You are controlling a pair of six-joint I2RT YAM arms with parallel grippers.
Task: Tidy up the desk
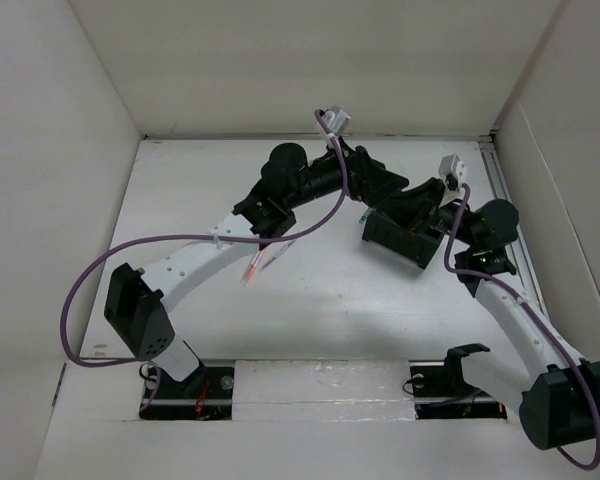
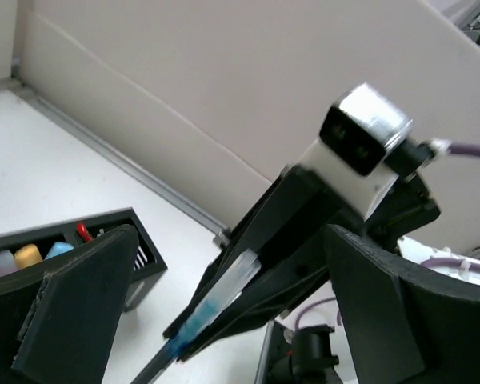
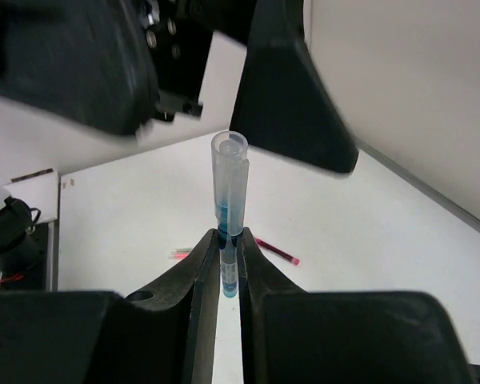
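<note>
A blue pen (image 3: 230, 200) with a clear cap stands upright between the pads of my right gripper (image 3: 230, 240), which is shut on its lower barrel. My left gripper (image 2: 232, 312) is open, its two black fingers (image 2: 72, 312) spread wide on either side of the pen (image 2: 224, 296) without touching it. Both grippers meet above the back middle of the white desk (image 1: 330, 310), the left gripper (image 1: 385, 190) just behind the right gripper (image 1: 405, 215).
A black compartmented organizer (image 2: 140, 240) holding small coloured items sits on the desk well below the grippers. A pink pen (image 3: 276, 250) and another pink-and-green one (image 3: 182, 254) lie loose on the desk; loose pens (image 1: 255, 265) show left of centre. White wall panels enclose the desk.
</note>
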